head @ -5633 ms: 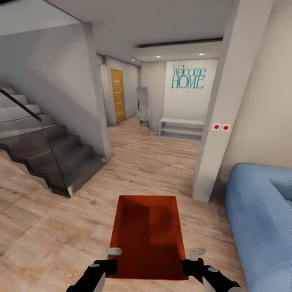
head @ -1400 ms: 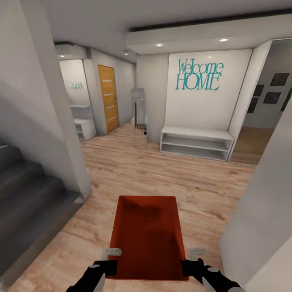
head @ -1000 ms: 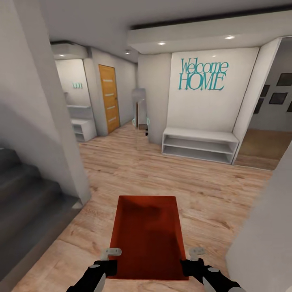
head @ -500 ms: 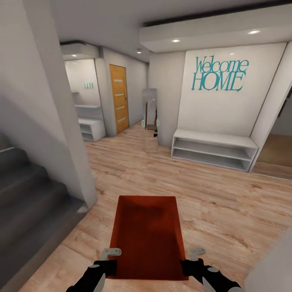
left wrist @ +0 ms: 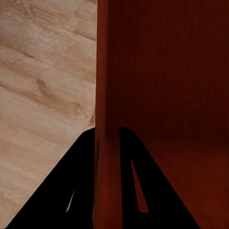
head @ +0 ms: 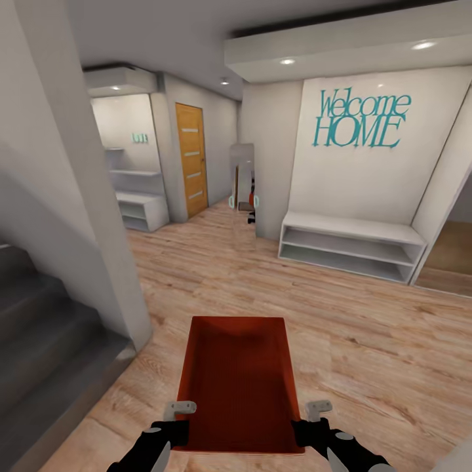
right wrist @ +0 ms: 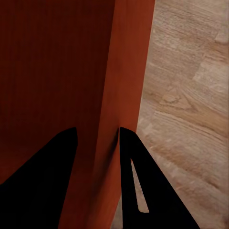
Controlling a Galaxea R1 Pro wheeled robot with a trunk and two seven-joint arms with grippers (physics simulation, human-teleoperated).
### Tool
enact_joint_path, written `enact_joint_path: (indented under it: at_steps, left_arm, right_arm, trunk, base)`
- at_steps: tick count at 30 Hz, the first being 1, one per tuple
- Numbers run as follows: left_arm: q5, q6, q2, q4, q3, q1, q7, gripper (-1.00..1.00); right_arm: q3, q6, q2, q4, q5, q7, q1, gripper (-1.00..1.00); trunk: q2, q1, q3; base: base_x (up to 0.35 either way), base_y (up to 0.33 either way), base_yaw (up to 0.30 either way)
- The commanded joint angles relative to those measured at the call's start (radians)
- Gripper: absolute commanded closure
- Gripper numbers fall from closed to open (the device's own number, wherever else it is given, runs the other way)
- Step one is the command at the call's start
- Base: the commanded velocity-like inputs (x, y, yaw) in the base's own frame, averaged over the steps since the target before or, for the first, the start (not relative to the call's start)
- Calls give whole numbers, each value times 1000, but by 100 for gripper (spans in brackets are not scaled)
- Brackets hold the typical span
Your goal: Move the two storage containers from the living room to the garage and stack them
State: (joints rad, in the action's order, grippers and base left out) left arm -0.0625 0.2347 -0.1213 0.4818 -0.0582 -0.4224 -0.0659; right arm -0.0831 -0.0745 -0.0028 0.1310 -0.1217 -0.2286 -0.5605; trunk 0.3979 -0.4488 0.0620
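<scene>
Orange-red ribbed rectangular storage container (head: pixel 239 380)

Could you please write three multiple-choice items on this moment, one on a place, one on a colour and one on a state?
1. Where does the storage container sit?
A. on the stairs
B. held above the wood floor between both grippers
C. on the white bench

2. What colour is the "Welcome HOME" lettering?
A. teal
B. orange
C. black

3. How does the left gripper stand?
A. open, apart from the container
B. shut on nothing
C. shut on the container's side wall

Key: 1 B, the left gripper and the right gripper each clamp a wall over the wood floor. 2 A, the letters are teal on a white wall. 3 C, its fingers straddle the wall in the left wrist view.
</scene>
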Motion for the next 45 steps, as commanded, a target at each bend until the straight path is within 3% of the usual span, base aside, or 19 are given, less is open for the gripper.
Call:
enact_joint_path:
  at_steps: [1, 45]
  left_arm:
    - [10, 6, 59, 0, -49, -1, 1, 100]
    - [10, 6, 59, 0, -49, -1, 1, 100]
  right_arm:
    - [13, -7, -6, 2, 5, -35, -1, 100]
    - [13, -7, -6, 2, 6, -35, -1, 100]
  trunk:
    - [2, -1, 2]
    - [2, -1, 2]
  base:
    - [327, 0, 0]
    - [327, 0, 0]
